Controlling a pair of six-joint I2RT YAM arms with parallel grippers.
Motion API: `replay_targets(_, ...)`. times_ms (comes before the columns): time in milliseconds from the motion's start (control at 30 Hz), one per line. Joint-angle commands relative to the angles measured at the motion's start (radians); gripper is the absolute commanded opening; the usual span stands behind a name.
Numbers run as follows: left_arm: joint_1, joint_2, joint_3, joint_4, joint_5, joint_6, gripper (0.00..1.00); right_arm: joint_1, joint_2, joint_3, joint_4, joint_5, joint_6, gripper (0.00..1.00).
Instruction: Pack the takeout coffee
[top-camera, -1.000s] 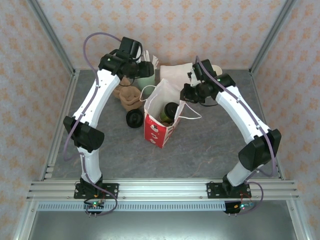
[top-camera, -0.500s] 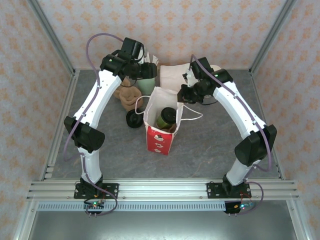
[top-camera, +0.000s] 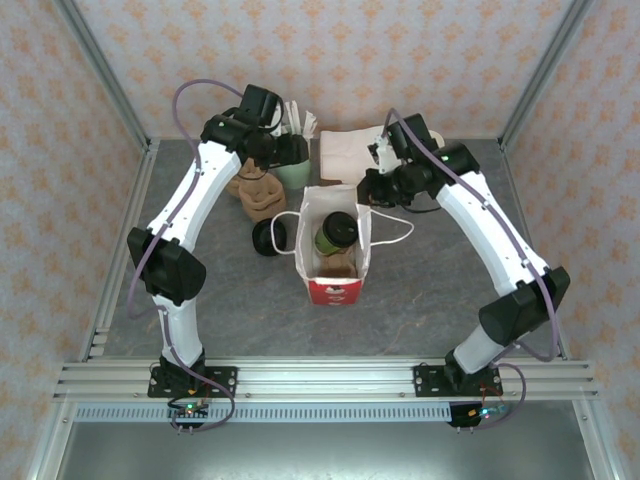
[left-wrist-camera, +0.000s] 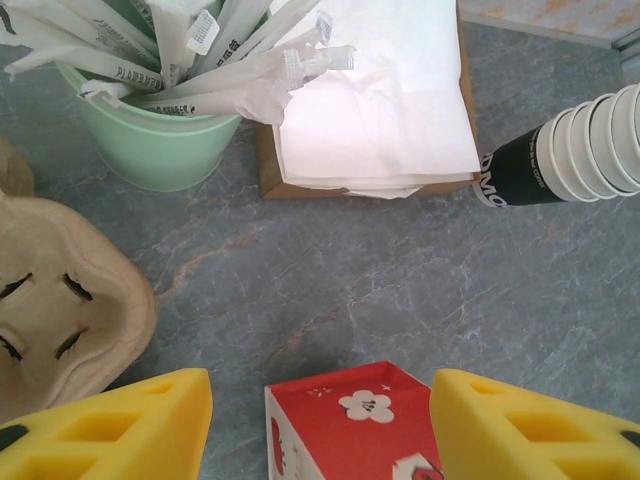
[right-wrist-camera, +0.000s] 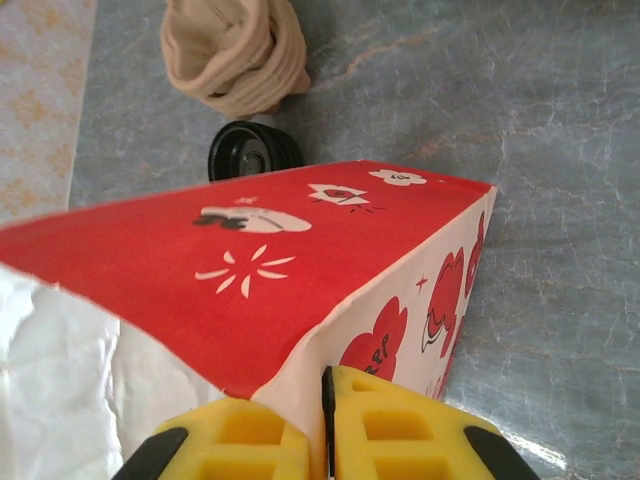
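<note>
With the takeout coffee (top-camera: 336, 232) sitting inside the red bag (top-camera: 338, 290), the right gripper (right-wrist-camera: 327, 385), pinching the red bag's edge, should steady it upright without tugging, while the left gripper (left-wrist-camera: 315, 385), spread behind it, hovers clear.

The paper bag (right-wrist-camera: 300, 250) is red and white with blossom prints; the takeout coffee (top-camera: 336, 232) is dark olive under a black lid. Mint-green tub (left-wrist-camera: 150, 150), tan carriers (left-wrist-camera: 60, 300), white napkins (left-wrist-camera: 380, 90), grey marbled table (left-wrist-camera: 400, 290), cream wallpaper (top-camera: 400, 60) with orange floral motifs
</note>
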Motion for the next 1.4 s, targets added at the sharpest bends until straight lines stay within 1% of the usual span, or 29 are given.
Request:
replay_targets(0, 0.004, 0.018, 0.042, 0.011, 0.023, -0.016, 0.6, 0.009, -0.041, -0.024, 0.027, 0.028, -0.004, 0.13)
replay_targets(267, 0.004, 0.025, 0.072, 0.005, 0.031, -0.029, 0.6, 0.011, -0.045, -0.043, 0.03, 0.041, -0.008, 0.13)
replay_targets(400, 0.002, 0.022, 0.089, -0.003, 0.028, -0.029, 0.6, 0.012, -0.021, -0.022, 0.018, 0.033, -0.01, 0.14)
replay_targets(567, -0.021, 0.021, 0.149, -0.049, 0.006, -0.001, 0.6, 0.011, 0.002, -0.009, 0.009, 0.029, -0.009, 0.15)
replay_targets(700, -0.046, -0.006, 0.147, -0.054, -0.013, 0.003, 0.6, 0.004, 0.021, -0.004, 0.008, 0.015, 0.014, 0.16)
replay_targets(833, -0.088, -0.032, 0.149, -0.064, -0.034, 0.035, 0.59, -0.004, 0.029, -0.001, 0.013, -0.008, 0.035, 0.19)
replay_targets(933, -0.123, -0.032, 0.186, -0.086, -0.039, 0.049, 0.58, -0.007, 0.032, -0.001, 0.016, -0.027, 0.046, 0.22)
replay_targets(1000, -0.158, -0.032, 0.206, -0.106, -0.05, 0.062, 0.56, -0.016, 0.029, -0.011, 0.018, -0.027, 0.062, 0.27)
replay_targets(1067, -0.199, -0.067, 0.209, -0.125, -0.058, 0.076, 0.54, -0.031, 0.015, -0.031, 0.034, -0.036, 0.081, 0.31)
replay_targets(1200, -0.275, -0.08, 0.178, -0.161, -0.064, 0.081, 0.5, -0.061, -0.029, -0.089, 0.086, -0.055, 0.115, 0.37)
replay_targets(1367, -0.352, -0.13, 0.063, -0.145, -0.085, 0.081, 0.48, -0.068, -0.047, -0.106, 0.092, -0.061, 0.125, 0.42)
